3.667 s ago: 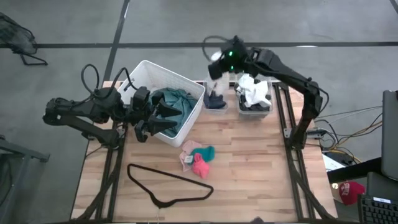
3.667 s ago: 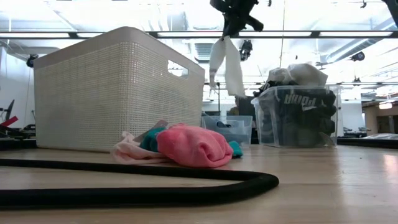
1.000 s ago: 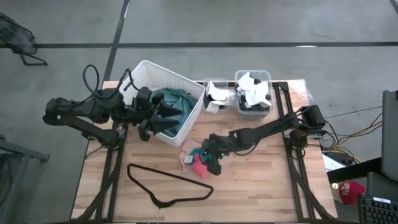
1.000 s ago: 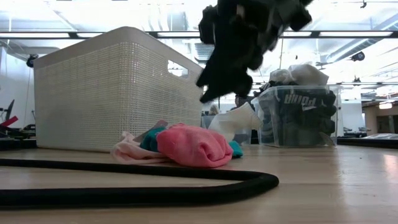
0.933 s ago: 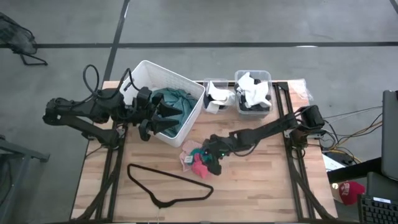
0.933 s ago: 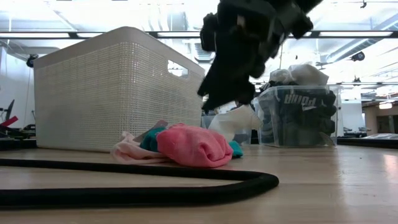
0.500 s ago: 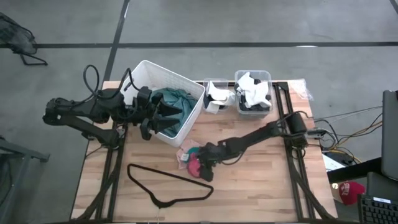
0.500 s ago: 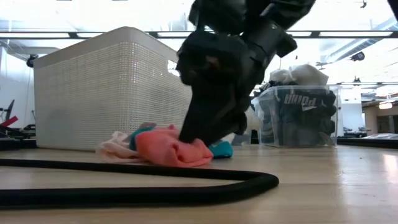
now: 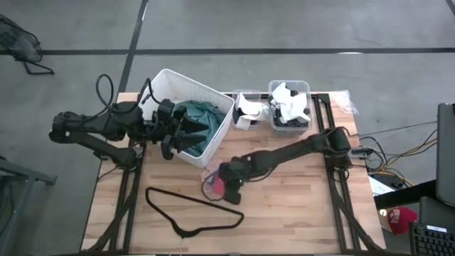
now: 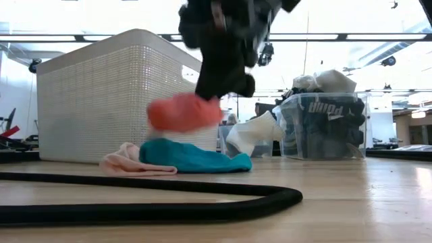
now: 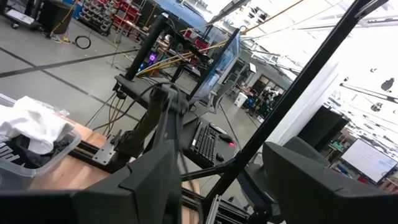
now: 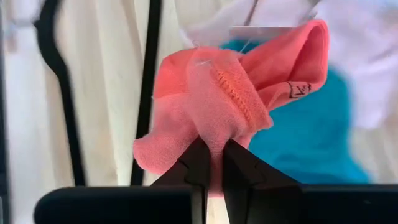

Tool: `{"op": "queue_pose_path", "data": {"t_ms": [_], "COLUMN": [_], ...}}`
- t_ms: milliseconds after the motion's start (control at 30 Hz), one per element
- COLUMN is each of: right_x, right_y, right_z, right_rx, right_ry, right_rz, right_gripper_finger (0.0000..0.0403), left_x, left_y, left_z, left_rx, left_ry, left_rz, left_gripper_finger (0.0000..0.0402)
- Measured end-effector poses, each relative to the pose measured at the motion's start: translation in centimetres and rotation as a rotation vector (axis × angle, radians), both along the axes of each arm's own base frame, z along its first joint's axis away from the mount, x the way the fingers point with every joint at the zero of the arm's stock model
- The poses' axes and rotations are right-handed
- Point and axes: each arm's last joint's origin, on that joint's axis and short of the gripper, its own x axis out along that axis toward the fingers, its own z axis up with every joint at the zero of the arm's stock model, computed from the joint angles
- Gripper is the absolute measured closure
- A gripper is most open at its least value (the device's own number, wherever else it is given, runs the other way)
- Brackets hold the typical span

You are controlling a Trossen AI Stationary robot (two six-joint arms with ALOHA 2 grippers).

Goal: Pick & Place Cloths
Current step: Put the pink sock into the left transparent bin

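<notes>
— Where is the pink cloth (image 10: 183, 111)?
— Off the tabletop (image 9: 298, 206), pinched between the right gripper's (image 12: 212, 163) clenched fingers, above a teal cloth (image 10: 192, 157) and a pale pink cloth (image 10: 125, 160) lying in front of the white basket (image 9: 165, 78).

— And around it?
— A black hanger (image 9: 190, 208) lies nearer the front edge. Two clear bins (image 9: 289, 122) at the back hold white and black cloths.

— The other arm?
— The left gripper (image 9: 186, 135) sits at the basket, over the green cloth (image 9: 199, 114), fingers spread and grasping nothing.
</notes>
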Motion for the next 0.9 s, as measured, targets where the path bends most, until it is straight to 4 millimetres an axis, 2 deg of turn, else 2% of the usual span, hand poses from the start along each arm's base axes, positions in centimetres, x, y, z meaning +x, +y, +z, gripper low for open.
{"op": "queue_pose_path", "data": {"t_ms": [167,367,467,567,733,900], "right_x": [-0.9,-3.8,-5.6,-7.4,-9.0,-9.4], "right_y": [-0.9,-2.7,-4.2,-6.5,-11.8,-17.6], "right_z": [3.9,9.5,12.1,14.0,15.1,14.4], "right_rx": [-0.047,-0.169,-0.298,-0.414,-0.455,-0.374], "right_ry": [-0.088,-0.177,-0.217,-0.230,-0.192,-0.138], "right_rz": [-0.032,-0.151,-0.256,-0.402,-0.610,-0.714], "right_gripper_finger": [0.0383,0.0384,0.0384,0.0385,0.0385,0.0382], "left_x": [0.0,-0.1,-0.1,-0.1,0.0,0.0], "left_y": [0.0,0.0,0.0,0.0,0.0,0.0], "left_z": [0.0,0.0,0.0,0.0,0.0,0.0], "left_rx": [0.005,0.002,0.004,0.005,0.005,-0.001], "left_ry": [0.003,0.001,0.000,0.002,0.002,0.002], "left_rz": [0.001,0.001,-0.001,-0.001,-0.001,-0.002], "left_gripper_finger": [0.0151,0.0151,0.0152,0.0151,0.0151,0.0151]}}
